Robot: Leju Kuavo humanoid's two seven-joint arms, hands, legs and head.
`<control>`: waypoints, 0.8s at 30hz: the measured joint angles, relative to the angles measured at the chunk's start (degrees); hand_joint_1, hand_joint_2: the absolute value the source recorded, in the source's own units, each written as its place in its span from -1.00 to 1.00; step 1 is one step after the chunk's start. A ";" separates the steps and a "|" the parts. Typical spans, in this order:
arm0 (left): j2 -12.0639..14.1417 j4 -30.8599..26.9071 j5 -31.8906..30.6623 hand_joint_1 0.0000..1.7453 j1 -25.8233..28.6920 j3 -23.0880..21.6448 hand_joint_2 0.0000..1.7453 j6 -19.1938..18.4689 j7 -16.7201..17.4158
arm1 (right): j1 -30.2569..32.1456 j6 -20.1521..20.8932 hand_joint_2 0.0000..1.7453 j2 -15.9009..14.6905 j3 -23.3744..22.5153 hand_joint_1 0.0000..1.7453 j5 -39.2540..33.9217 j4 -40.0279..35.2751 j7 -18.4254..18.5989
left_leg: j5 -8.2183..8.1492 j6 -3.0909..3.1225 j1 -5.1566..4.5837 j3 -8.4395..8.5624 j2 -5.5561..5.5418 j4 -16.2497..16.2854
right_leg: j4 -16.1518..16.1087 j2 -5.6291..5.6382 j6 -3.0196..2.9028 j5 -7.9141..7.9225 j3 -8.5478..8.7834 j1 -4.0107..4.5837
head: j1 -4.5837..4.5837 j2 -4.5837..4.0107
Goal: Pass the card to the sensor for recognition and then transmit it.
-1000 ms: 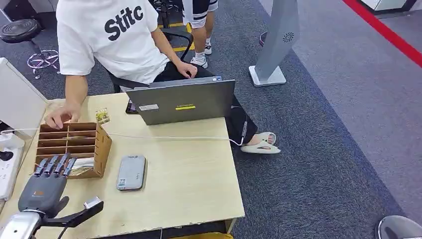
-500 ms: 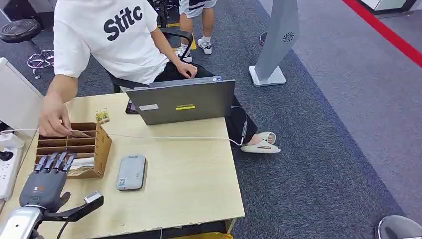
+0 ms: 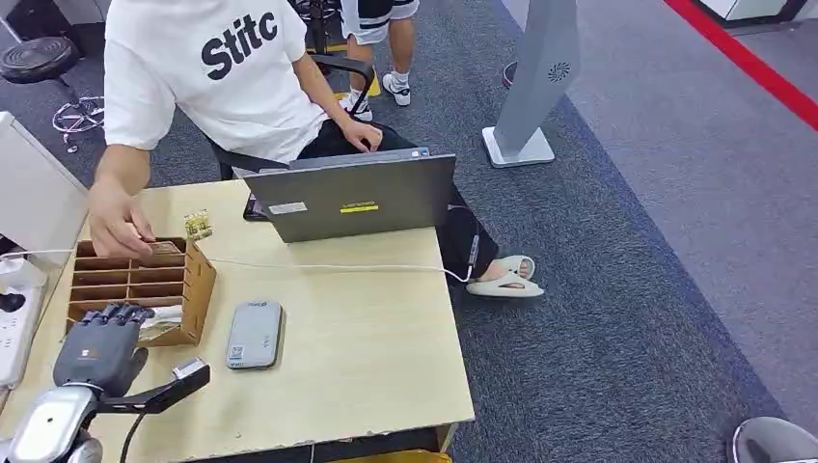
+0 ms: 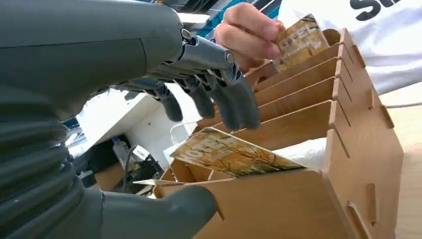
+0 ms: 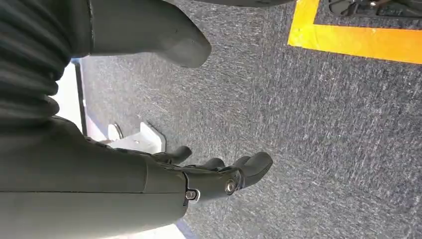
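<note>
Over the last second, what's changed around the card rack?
The robot's left hand moved forward, its fingers curling over the patterned card in the near slot of the brown wooden card rack; no grip yet. The person's hand lifted, then put another card in the far slot. The grey card reader and laptop stayed put.
</note>
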 joint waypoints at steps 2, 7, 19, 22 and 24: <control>-0.15 0.26 0.00 -0.08 -0.09 0.00 1.00 0.04 0.02 | 0.00 0.00 1.00 0.00 0.00 -1.00 -0.07 0.00 0.00 | 0.00 0.00 0.00 0.00 0.00 0.00 | 0.00 0.00 0.00 0.00 0.00 0.00 | -0.02 0.00; -0.24 0.55 0.00 0.36 -0.13 0.00 1.00 0.07 0.00 | 0.01 0.02 1.00 0.00 0.00 -1.00 -0.09 0.00 0.00 | 0.00 0.00 0.00 0.00 0.00 0.00 | 0.00 0.00 0.00 0.00 0.00 0.00 | 0.00 0.00; -0.72 0.96 -3.26 1.00 -0.18 -0.07 1.00 5.23 1.88 | 0.00 -0.15 1.00 0.00 0.02 -1.00 0.37 0.00 -0.13 | 0.00 0.00 0.00 0.00 0.00 0.00 | 0.00 0.00 0.00 0.00 0.00 0.00 | -0.02 0.00; -0.79 1.05 -3.56 1.00 -0.18 -0.04 1.00 6.14 2.03 | 0.01 -0.24 1.00 0.00 0.02 -1.00 0.55 0.00 -0.20 | 0.00 0.00 0.00 0.00 0.00 0.00 | 0.00 0.00 0.00 0.00 0.01 0.00 | 0.00 0.00; -0.79 1.05 -3.67 1.00 -0.18 0.00 1.00 6.62 1.99 | 0.01 -0.24 1.00 0.00 0.02 -1.00 0.59 0.00 -0.20 | 0.00 0.00 0.00 0.00 0.00 0.00 | 0.00 0.00 0.00 0.00 0.01 0.00 | 0.00 0.00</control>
